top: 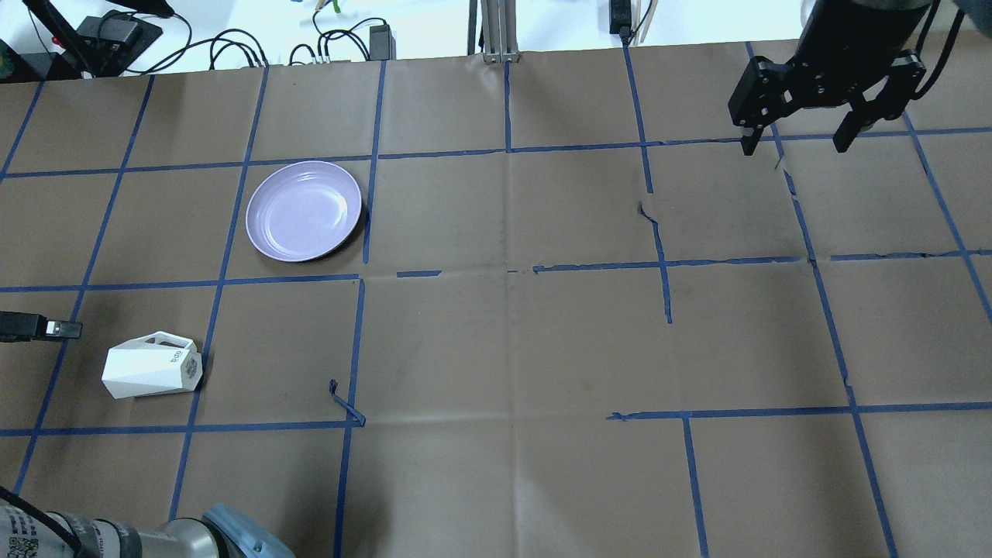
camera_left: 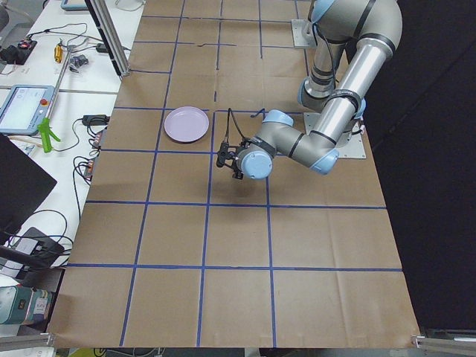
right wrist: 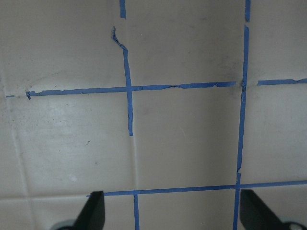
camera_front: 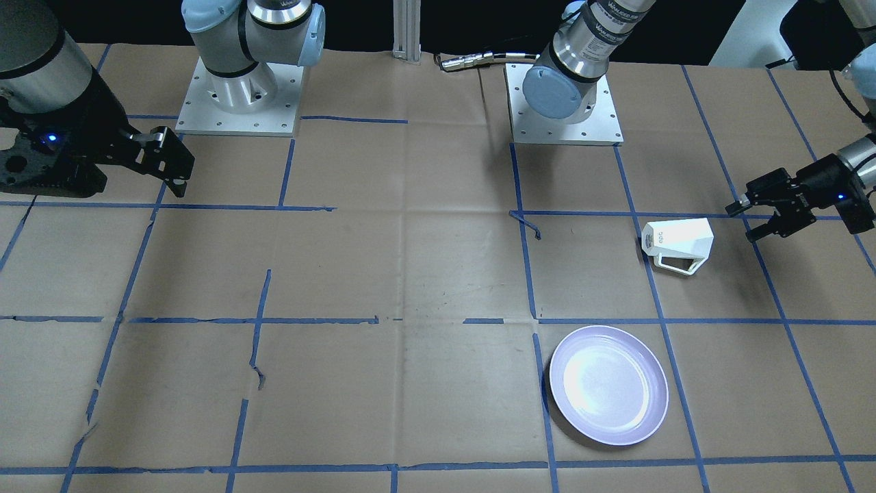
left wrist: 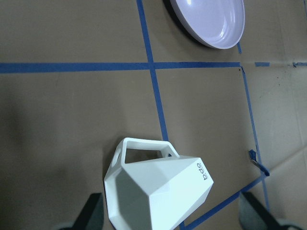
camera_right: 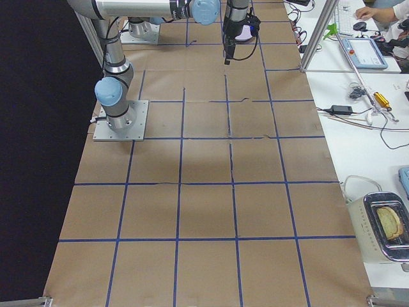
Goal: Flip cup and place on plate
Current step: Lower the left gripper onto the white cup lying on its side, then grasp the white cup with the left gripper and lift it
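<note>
Cup (camera_front: 677, 241) lies sideways just ahead of your left gripper (camera_front: 749, 220), jaws spread; straddle its body squarely before closing.

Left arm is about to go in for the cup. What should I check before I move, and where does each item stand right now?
1. Left gripper open: ok, fingers spread and holding nothing.
2. Cup lined up: ok, in the left wrist view it sits ahead, between the fingers.
3. Contact with cup: not ok, gripper and cup are apart.
4. Cup upright: not ok, it lies on its side, handle toward the plate.
5. Plate free: ok, nothing on it, and it sits apart from the cup.
6. Right gripper out of the way: ok, open at the far side.
</note>
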### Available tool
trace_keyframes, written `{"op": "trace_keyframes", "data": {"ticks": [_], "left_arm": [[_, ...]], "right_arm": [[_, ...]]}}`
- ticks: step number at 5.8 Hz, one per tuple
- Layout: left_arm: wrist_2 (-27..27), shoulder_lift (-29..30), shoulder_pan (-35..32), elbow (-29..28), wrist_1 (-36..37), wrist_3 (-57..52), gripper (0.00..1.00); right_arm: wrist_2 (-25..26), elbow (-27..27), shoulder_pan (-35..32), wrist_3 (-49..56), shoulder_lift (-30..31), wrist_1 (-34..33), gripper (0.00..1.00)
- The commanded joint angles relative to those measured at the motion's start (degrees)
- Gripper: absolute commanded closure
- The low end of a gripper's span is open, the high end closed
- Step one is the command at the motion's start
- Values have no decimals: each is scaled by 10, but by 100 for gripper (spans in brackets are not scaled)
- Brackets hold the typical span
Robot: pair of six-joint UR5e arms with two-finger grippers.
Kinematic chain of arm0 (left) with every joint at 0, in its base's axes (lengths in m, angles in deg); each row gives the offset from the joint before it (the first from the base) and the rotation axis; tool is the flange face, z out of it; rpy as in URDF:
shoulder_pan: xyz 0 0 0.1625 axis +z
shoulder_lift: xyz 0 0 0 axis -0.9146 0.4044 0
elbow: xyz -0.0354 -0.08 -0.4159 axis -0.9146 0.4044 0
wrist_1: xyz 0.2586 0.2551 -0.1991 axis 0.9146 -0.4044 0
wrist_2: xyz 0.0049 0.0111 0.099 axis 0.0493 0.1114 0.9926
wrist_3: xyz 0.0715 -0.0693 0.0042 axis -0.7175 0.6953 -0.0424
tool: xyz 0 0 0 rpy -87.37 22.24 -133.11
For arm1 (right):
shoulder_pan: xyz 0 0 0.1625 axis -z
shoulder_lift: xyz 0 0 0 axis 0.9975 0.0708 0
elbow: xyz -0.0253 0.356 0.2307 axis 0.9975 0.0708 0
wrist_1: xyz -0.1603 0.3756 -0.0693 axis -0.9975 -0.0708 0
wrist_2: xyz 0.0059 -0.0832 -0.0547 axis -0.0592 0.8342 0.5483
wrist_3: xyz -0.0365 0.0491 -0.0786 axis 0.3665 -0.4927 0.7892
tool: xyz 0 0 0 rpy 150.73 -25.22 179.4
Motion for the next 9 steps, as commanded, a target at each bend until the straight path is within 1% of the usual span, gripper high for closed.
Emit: {"op": "trace_keyframes", "data": {"ticks": [1,2,3,4,5,6,7,8,9], "left_arm": [[1,56,8,0,-53,-1,1],[0,75,8,-1,-81,-26,1],[0,93,7,-2,-92,-51,12],[-1,100,4,-1,-94,-98,45],[-2,97,0,-3,-120,-100,79],[-1,94,-1,-14,-122,-100,98],[-2,78,-4,-20,-120,-93,100],[-1,53,-15,-42,-123,-74,100],[-1,11,-41,-61,-123,-29,100]], "right_arm": [[0,0,0,0,0,0,0],[0,0,0,0,0,0,0],[0,0,0,0,0,0,0],[0,0,0,0,0,0,0],[0,0,0,0,0,0,0],[0,0,0,0,0,0,0],[0,0,0,0,0,0,0],[0,0,0,0,0,0,0],[0,0,0,0,0,0,0]]}}
